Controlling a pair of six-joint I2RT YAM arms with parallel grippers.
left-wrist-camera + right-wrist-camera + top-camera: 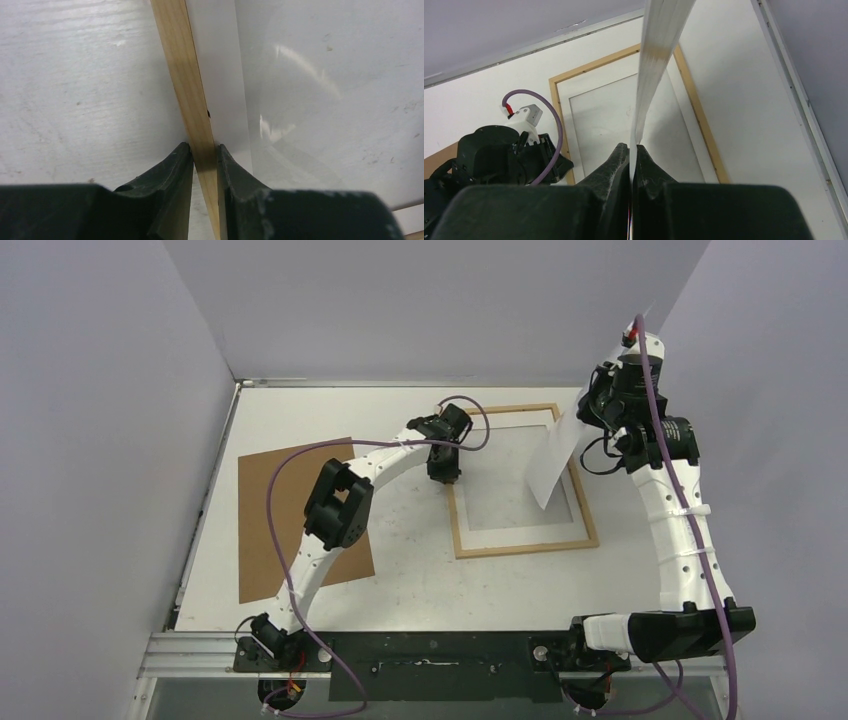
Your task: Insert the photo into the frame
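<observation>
We judge the task to be about midway: the photo [555,455] is off the counter [420,585] but not yet in the frame [525,545]. The right jaws are clamped on one edge of the print, which the right wrist view shows edge-on between them. The right arm [680,530] holds it in the air over the right side of the frame, tilted, its plain white back toward the overhead camera. Its lower corner hangs toward the opening, and we cannot tell whether it touches anything there. The left arm [370,470] reaches across to the frame's left rail, and the left jaws are closed on that strip of wood, which we take as steadying the frame on the counter. A white mat [515,533] lies inside the rails. What is left, as we read it, is to lower the print flat into the frame and release it. The brown backing board [290,510] may then go over it — it lies on the counter to the left, well apart from the frame — though the task sentence asks only for the photo. We count one photo, one frame, one mat, one backing board and two arms, each with its jaws occupied.
</observation>
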